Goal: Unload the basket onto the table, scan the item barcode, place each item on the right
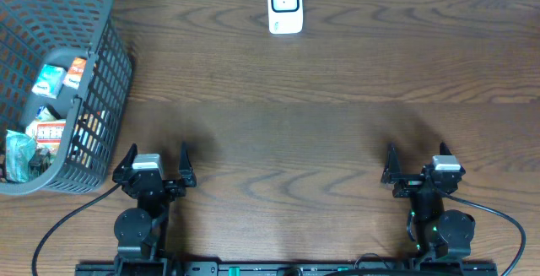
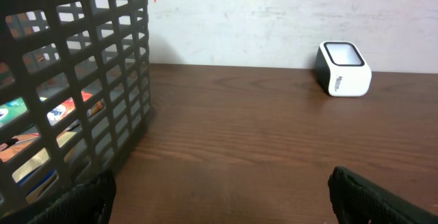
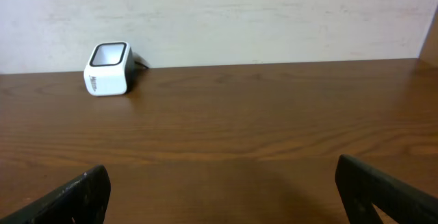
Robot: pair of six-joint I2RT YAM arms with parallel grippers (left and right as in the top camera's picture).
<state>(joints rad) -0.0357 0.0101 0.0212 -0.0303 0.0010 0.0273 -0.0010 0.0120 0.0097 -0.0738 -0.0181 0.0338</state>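
I see both jaws released, empty: left gripper point(image 1: 156, 158) at 7 o'clock, right gripper point(image 1: 418, 165) at 5. At 12, scanner point(image 1: 285, 6). At 9, basket point(image 1: 108, 35) holding items point(image 1: 51, 82), probably snack packets.

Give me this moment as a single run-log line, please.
left fingers: open, empty, near basket | right fingers: open, empty | scanner: far side, untouched | items: in basket

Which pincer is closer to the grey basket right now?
Left. The left pincer sits open just off the basket side wall, not touching it. The right pincer, also open, is far across the table on the other side.
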